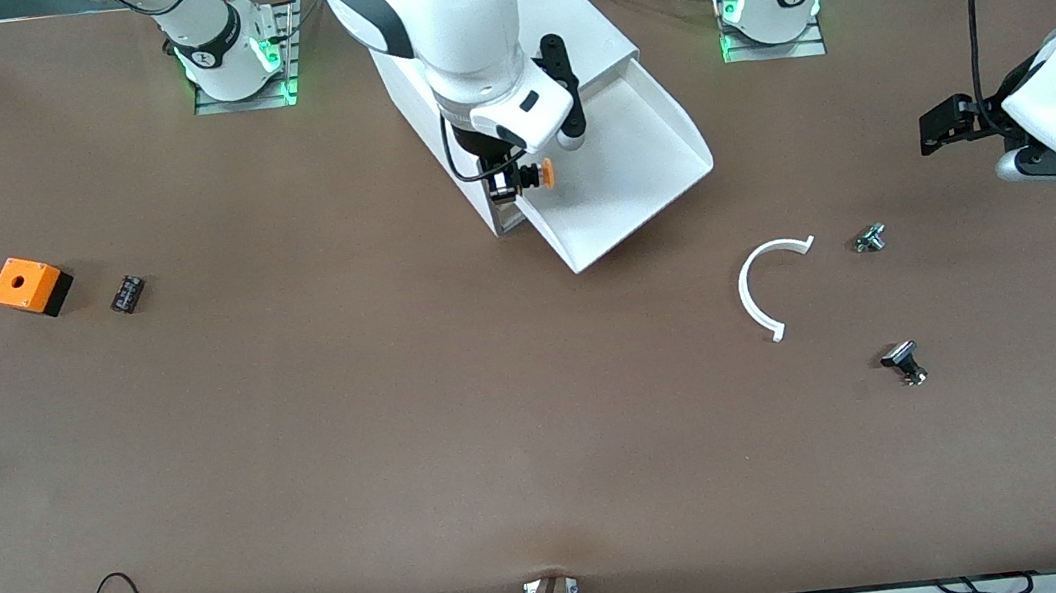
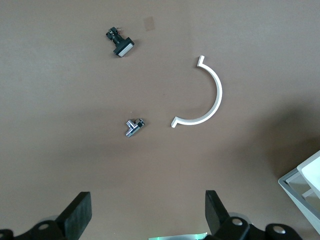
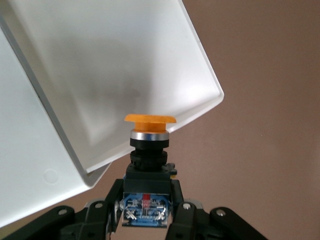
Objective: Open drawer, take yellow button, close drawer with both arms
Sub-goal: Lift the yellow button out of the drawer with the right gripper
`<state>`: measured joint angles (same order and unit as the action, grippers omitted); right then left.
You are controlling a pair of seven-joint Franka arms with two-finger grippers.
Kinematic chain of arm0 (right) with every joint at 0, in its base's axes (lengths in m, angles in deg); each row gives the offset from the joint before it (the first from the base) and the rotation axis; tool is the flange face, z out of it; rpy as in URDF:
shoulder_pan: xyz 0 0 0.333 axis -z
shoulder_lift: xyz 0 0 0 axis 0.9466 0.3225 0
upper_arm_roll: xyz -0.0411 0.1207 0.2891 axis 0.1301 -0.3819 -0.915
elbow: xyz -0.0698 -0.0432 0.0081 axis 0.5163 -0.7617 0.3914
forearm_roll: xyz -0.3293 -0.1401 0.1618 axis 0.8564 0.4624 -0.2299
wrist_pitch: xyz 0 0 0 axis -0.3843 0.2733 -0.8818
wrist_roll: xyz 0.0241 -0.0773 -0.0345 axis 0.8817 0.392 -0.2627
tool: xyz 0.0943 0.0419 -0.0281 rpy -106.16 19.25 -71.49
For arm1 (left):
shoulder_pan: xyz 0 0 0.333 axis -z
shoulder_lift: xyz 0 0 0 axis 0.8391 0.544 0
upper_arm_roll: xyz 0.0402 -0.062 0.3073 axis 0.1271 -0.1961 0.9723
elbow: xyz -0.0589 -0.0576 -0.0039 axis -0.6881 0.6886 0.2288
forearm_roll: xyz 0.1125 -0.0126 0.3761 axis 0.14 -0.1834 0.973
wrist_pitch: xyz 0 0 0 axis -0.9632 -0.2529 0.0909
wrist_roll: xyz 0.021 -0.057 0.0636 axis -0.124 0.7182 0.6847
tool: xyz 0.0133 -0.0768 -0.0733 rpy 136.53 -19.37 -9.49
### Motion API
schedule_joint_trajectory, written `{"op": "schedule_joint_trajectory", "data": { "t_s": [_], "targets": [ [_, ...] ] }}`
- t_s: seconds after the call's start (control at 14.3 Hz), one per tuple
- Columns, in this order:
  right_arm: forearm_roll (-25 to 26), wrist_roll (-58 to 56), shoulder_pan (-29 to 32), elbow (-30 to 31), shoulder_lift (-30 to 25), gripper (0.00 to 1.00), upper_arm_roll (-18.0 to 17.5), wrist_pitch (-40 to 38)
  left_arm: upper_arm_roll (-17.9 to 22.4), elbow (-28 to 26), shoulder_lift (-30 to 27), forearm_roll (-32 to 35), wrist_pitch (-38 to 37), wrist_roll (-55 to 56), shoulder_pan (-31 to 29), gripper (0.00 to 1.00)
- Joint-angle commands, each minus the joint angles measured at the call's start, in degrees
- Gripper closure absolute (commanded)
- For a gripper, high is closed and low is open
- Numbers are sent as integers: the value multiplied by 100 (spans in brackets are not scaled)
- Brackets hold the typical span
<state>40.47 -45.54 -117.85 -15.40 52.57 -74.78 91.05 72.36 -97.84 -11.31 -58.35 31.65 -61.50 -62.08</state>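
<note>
Brown table [image 1: 301, 415] | front view and right wrist view — right gripper [image 3: 148, 200] clamps button [image 3: 149, 131]

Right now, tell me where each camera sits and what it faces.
Front view: high across the table, facing both arms; the right gripper holds the button over the open drawer, and the left gripper waits open.
Left wrist view: looks down past its open fingers at the white arc; the front view shows that arc too.
Right wrist view: looks along its fingers, shut on the button, at the drawer.
</note>
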Motion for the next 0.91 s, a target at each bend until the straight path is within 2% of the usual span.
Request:
{"op": "schedule_joint_trajectory", "data": {
  "t_s": [0.0,0.21,0.35,0.63,0.84],
  "targets": [
    [183,19,105,432,-450,67,-53,60,15,101,43,-102,-86,-33,-15,0],
    [429,780,351,660,-627,67,-53,95,15,101,43,-102,-86,-33,-23,0],
    [842,1543,386,722,-627,67,-62,121,15,101,43,-102,-86,-33,-15,0],
    [861,2952,719,1362,-916,67,-62,121,15,101,43,-94,-86,-33,-23,0],
    [756,4277,1307,1986,-1225,67,-71,191,15,101,43,-102,-86,-33,-15,0]
  ]
}}
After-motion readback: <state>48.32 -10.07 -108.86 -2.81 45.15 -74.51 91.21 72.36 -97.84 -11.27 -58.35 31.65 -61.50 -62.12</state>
